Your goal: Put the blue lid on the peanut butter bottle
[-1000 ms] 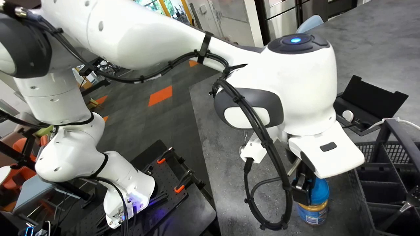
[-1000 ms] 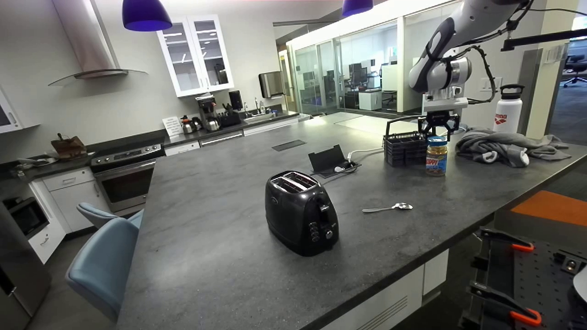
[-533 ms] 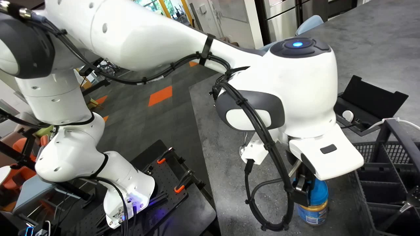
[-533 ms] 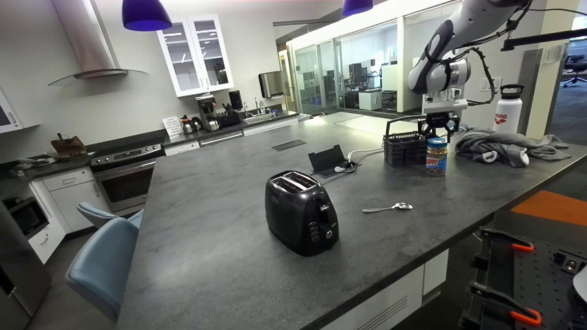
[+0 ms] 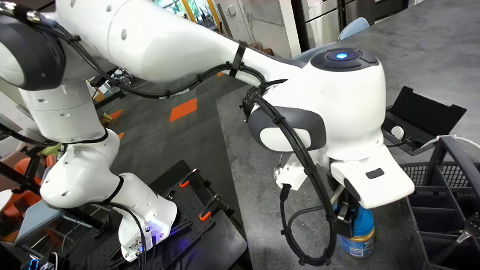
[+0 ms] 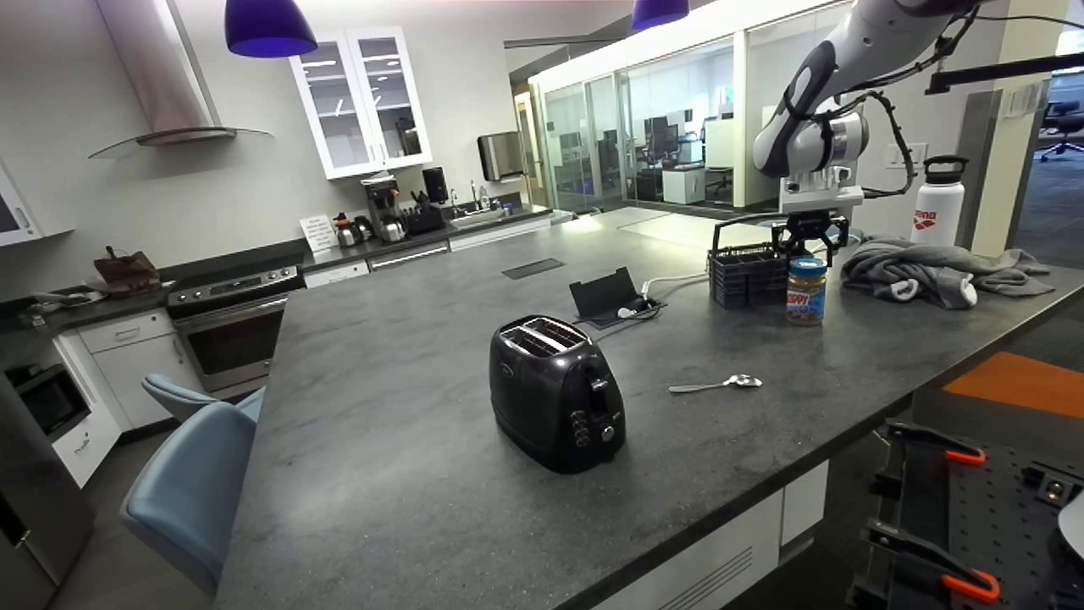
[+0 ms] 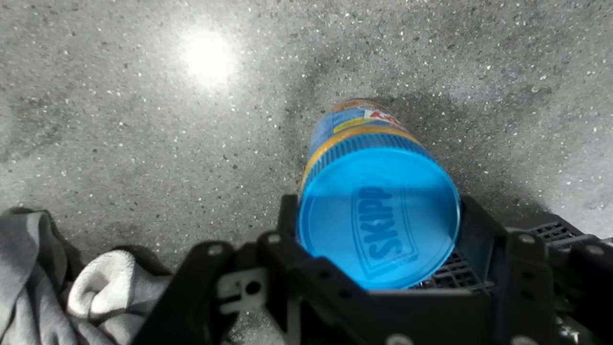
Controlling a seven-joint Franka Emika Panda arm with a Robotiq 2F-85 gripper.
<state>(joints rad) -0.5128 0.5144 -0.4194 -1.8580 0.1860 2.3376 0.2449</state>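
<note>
- The gripper [image 7: 380,211] is holding the blue lid [image 7: 380,230] by its rim; its fingers [image 7: 481,239] are standing on opposite sides, and both are appearing to touch the plastic.
- The jaws are standing apart by just the width of the lid.
- The lid is lying between the fingertips with its flat top facing upward; in the wrist view the letters "SKIPP" are showing on it.
- Directly under the lid, the peanut butter bottle [image 6: 805,301] is standing upright on the dark counter [image 6: 381,440].
- The lid is sitting at the top of the bottle and is looking level in an exterior view; whether it is fully seated, I cannot tell.
- Near the bottle, in both exterior views, the black basket [image 6: 732,284] is standing.
- On the other side of the bottle, the grey cloth [image 6: 906,267] is lying in folds, and the white flask [image 6: 937,216] is rising behind it.
- Farther out, the spoon [image 6: 745,381] is lying on the counter.
- The black box with a raised flap [image 6: 601,296] is resting past the basket.
- The black toaster [image 6: 555,398] is standing well apart from the gripper.
</note>
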